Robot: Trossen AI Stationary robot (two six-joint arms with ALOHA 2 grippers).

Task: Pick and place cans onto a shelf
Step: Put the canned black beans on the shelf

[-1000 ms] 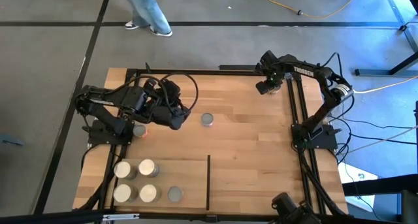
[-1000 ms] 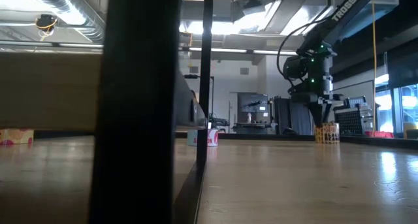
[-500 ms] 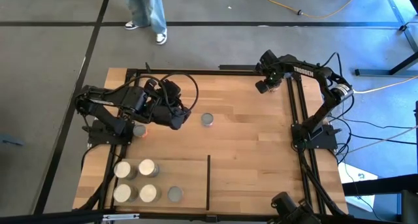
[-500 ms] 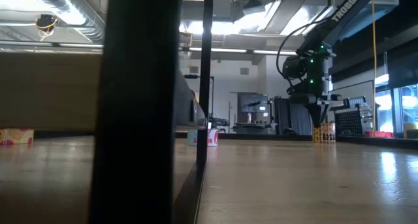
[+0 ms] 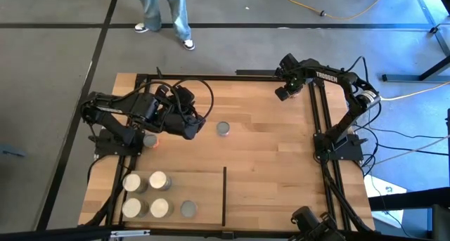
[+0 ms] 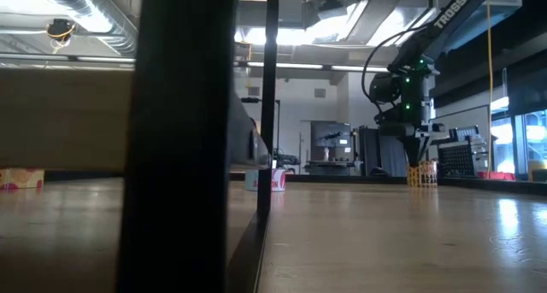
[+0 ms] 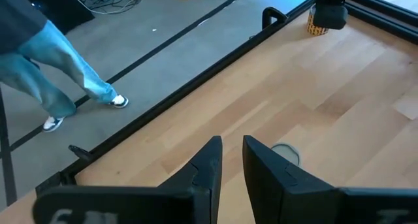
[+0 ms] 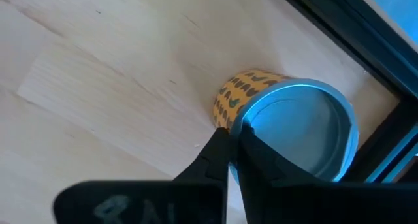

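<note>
The right end effector (image 8: 232,142) pinches the rim of a yellow can (image 8: 287,123) at the table's (image 5: 267,164) 1 o'clock corner. The left end effector (image 7: 232,152), fingers slightly apart, waits beside a grey can (image 5: 223,129). Lift straight up, clear of the frame, before swinging toward the shelf (image 5: 204,192) at 7 o'clock.

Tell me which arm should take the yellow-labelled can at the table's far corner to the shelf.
Right. Its gripper is already closed on the yellow can's rim; the left gripper sits far off by the silver can.

likely lab, exposed ducts (image 6: 77,24), cables (image 5: 330,12)
</note>
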